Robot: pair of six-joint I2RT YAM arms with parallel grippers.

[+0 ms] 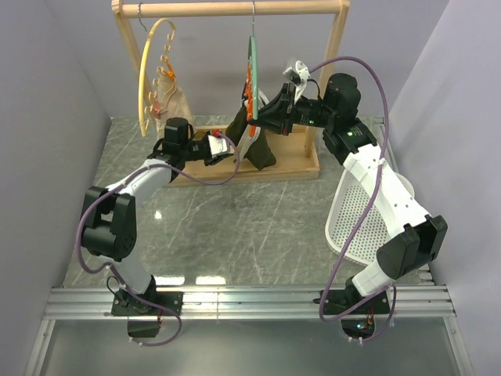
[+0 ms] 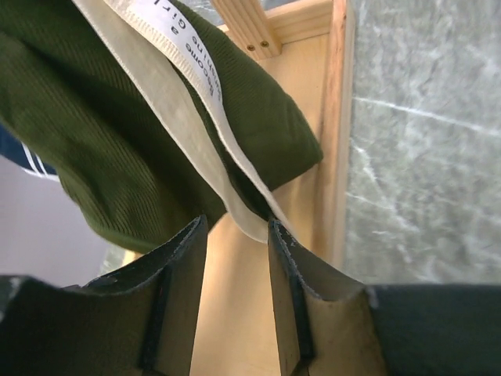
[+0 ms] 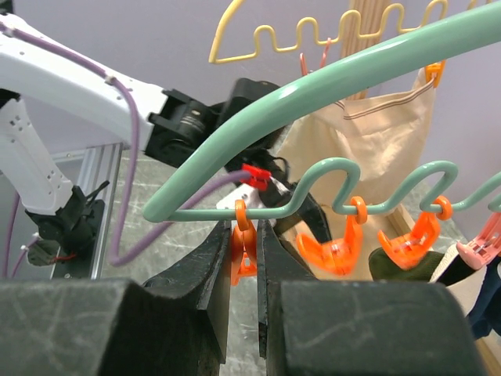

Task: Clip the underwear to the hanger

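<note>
The teal hanger (image 1: 252,63) hangs from the wooden rail, and its arc (image 3: 329,78) carries a row of orange clips. My right gripper (image 3: 244,229) is shut on the end orange clip (image 3: 244,252); from above, this gripper (image 1: 264,117) sits beside the hanger's low edge. The olive underwear (image 1: 257,147) hangs below the hanger over the rack's base. In the left wrist view its tan waistband (image 2: 180,133) ends right at my left gripper (image 2: 239,227). That gripper's jaws stand apart, with the band's tip touching the right fingertip (image 2: 280,235).
The rack's wooden base (image 1: 293,163) and post (image 2: 338,117) lie just behind the underwear. A cream-yellow hanger (image 1: 150,70) with a beige garment (image 1: 177,103) hangs at the left. A white mesh basket (image 1: 368,223) lies beside the right arm. Navy fabric (image 2: 16,153) shows behind the olive cloth.
</note>
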